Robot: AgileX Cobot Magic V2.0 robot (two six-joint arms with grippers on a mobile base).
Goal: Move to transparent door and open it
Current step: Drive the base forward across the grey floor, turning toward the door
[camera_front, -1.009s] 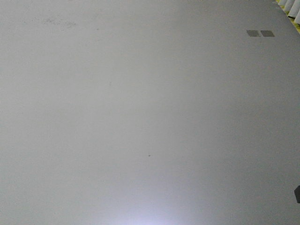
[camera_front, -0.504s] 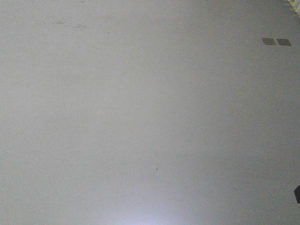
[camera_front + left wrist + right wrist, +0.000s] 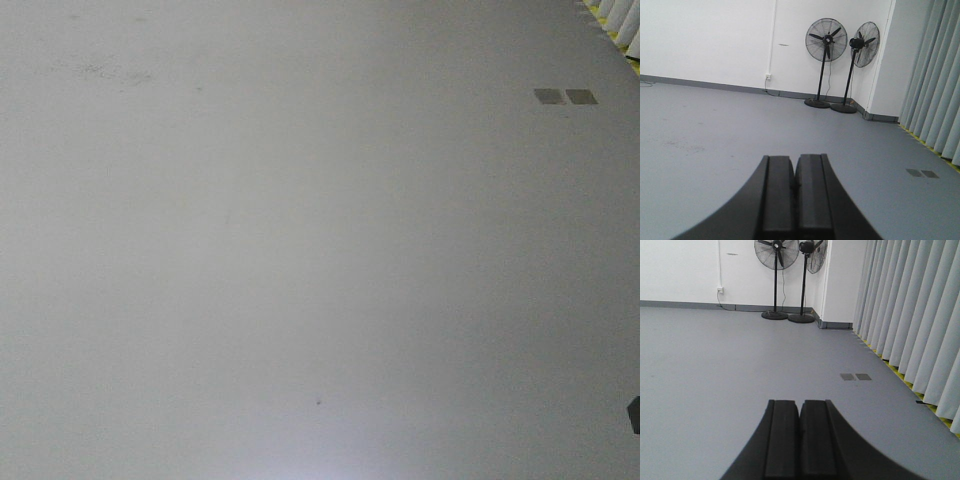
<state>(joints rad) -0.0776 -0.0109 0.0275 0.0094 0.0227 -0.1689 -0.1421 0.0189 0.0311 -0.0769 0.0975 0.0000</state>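
Observation:
The transparent door is out of view in every frame. My left gripper (image 3: 795, 159) points low over the grey floor, its two black pads pressed together with nothing between them. My right gripper (image 3: 800, 403) is likewise shut and empty, aimed along the floor beside the curtain. The front view holds mostly bare grey floor (image 3: 300, 250).
Two black pedestal fans (image 3: 825, 37) (image 3: 862, 42) stand by the white far wall (image 3: 710, 40), also seen as fans (image 3: 776, 252). Grey pleated curtains (image 3: 910, 315) run along the right over a yellow-marked strip. Two small dark floor plates (image 3: 564, 96) (image 3: 855, 376) lie near the curtain.
In the front view the floor plates drifted right and down, then back left, and a floor speck slid toward the bottom; the view is moving over the floor.

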